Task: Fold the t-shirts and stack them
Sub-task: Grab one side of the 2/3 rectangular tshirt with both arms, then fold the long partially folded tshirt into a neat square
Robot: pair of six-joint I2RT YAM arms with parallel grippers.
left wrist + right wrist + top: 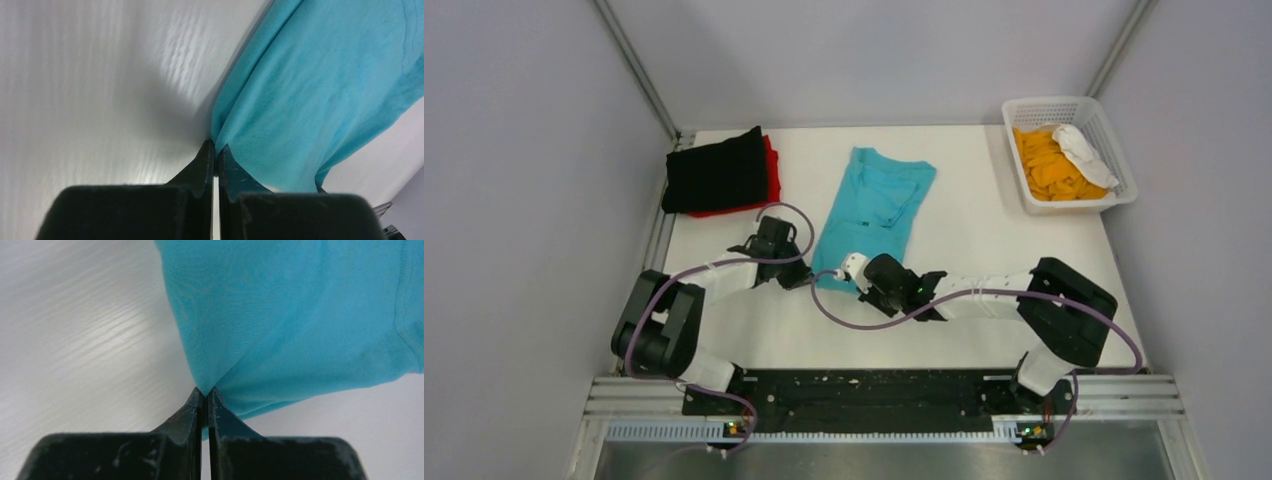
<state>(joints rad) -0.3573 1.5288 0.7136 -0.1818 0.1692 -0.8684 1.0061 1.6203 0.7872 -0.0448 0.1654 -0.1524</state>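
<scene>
**Two-corner pinch on limp cloth**

The turquoise-blue soft cloth t-shirt [876,205] lies as a long strip in the middle of the white table [984,230]. My left hand [216,146] is clamped on its near left corner and my right hand [205,390] on its near right corner. I judge it light and floppy, so I would keep the edge taut between both corners.

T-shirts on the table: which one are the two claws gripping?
The turquoise-blue t-shirt in the middle: left gripper and right gripper both pinch its near edge. The black t-shirt and red t-shirt lie stacked far left, untouched.
</scene>
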